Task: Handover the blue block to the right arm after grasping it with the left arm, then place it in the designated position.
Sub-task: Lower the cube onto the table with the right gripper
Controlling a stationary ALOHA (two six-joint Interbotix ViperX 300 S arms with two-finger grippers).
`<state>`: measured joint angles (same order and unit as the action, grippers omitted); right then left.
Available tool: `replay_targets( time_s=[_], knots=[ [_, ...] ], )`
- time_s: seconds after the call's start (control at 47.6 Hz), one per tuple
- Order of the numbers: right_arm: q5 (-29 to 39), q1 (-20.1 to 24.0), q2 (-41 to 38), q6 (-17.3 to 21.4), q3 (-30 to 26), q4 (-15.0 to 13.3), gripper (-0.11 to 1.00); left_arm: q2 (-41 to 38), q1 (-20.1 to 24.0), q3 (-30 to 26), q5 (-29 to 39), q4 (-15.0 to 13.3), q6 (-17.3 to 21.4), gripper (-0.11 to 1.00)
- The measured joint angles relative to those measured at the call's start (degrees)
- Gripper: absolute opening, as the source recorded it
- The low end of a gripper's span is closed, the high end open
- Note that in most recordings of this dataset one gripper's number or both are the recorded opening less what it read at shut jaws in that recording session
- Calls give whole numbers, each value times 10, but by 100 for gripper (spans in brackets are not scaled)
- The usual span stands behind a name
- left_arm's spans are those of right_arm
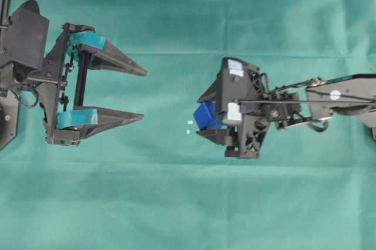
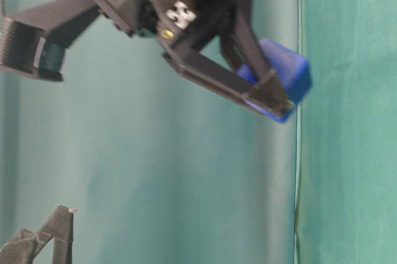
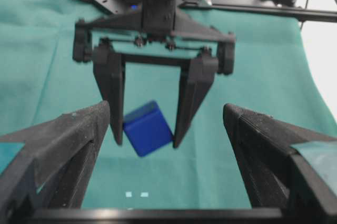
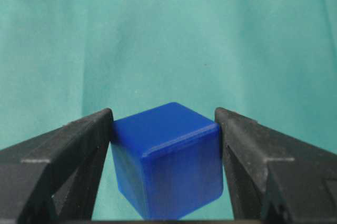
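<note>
While my right pincer (image 1: 202, 122) squeezed the blue block (image 1: 205, 114), I needed to go down slowly onto the white marks (image 1: 189, 127), keeping it flat

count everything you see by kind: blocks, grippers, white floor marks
blue block: 1, held between the right gripper's plain black fingers
grippers: 2, the right gripper and the left gripper with teal tape, open and empty
white marks on the green cloth: 2 visible
total: 5
</note>
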<state>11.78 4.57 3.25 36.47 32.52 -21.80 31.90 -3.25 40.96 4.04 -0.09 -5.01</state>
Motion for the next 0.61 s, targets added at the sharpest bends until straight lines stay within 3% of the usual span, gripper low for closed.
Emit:
replay_targets(
  time_s=[0.294, 0.61],
  knots=[
    [-48, -5, -63, 0, -1, 1, 64, 0, 0, 0, 0, 0, -1, 100],
    [-56, -16, -122, 1, -12, 0, 64, 0, 0, 0, 0, 0, 0, 100]
  ],
)
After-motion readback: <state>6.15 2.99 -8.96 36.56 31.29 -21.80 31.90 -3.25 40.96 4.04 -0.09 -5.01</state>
